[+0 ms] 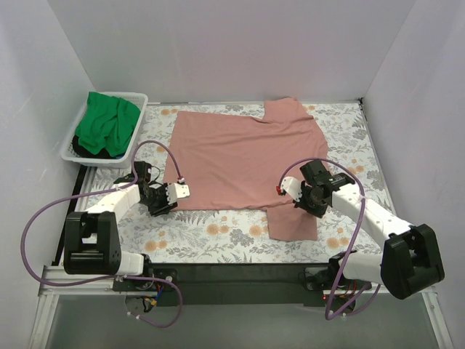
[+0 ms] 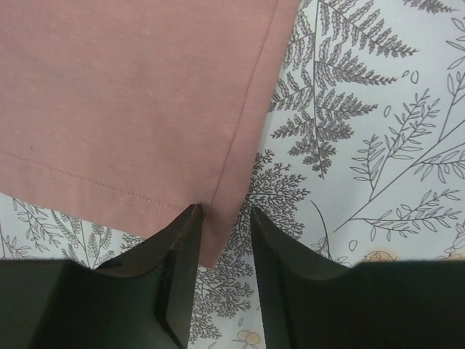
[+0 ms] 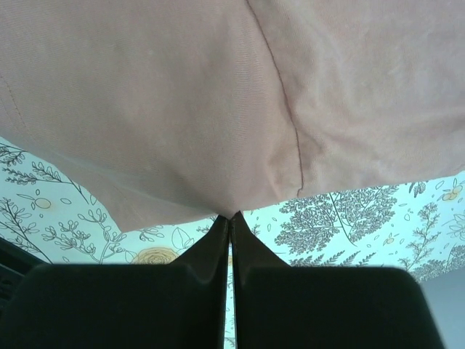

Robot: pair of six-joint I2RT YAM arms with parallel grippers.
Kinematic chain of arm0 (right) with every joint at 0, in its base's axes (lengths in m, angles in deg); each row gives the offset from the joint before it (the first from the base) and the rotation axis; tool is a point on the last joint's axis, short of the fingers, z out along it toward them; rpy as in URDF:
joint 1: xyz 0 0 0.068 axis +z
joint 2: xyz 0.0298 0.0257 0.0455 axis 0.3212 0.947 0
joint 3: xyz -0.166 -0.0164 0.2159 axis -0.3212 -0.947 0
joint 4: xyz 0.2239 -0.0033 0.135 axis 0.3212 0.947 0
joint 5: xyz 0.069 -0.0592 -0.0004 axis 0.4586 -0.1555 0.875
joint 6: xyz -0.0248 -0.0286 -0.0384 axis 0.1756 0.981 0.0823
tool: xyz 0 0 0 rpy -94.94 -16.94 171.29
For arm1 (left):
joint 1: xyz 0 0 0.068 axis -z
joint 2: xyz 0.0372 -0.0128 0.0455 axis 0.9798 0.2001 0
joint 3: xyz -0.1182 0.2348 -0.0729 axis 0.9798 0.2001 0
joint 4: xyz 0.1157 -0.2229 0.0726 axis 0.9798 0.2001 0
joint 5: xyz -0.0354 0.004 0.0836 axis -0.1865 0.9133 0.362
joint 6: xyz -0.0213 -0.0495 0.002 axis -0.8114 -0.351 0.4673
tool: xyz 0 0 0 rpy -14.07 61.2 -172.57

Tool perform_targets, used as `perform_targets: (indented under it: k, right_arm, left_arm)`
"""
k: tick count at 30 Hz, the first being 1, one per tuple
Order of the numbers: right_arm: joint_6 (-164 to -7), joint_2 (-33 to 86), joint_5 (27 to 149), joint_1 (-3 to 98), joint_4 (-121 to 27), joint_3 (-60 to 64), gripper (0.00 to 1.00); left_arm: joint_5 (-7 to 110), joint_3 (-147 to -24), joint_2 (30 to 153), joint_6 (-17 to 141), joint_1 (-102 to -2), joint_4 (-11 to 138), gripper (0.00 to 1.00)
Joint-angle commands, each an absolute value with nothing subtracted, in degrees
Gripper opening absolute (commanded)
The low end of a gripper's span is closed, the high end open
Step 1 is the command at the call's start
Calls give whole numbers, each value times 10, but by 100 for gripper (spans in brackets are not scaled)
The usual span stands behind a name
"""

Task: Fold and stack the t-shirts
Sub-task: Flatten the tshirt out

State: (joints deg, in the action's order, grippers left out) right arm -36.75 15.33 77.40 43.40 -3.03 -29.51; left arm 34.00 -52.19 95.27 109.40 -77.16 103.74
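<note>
Nearest us, our right gripper [image 3: 230, 216] is pressed together, pinching a raised edge of the dusty salmon-pink cloth t-shirt [image 1: 243, 156], and our left gripper [image 2: 224, 211] is spread around its hemmed corner. The shirt lies across the floral-patterned surface [image 1: 218, 234]; at the far left, the bright green cloth t-shirt [image 1: 107, 123] sits crumpled in the white slotted plastic basket [image 1: 140, 109]

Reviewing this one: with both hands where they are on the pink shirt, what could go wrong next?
The left hand is open around just the corner tip of the pink shirt; closing could miss it or pinch the floral cloth too. The right hand holds a thin pinch that may slip.
</note>
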Motion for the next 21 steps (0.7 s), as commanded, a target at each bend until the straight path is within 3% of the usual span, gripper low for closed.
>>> perform_targets:
  k: [1,11,21]
  right_arm:
    - [-359,135,780,424,-8,-269,1]
    - [-368,106,798,418,26,-252,1]
    - [-375,46,825,419,79,-257,1]
  left_arm:
    - [349,-508,960,1098,-772,1000,31]
    - [351,-489,914,1118,-772,1031,0]
    - [335,-492,847,1123,-772,1109,0]
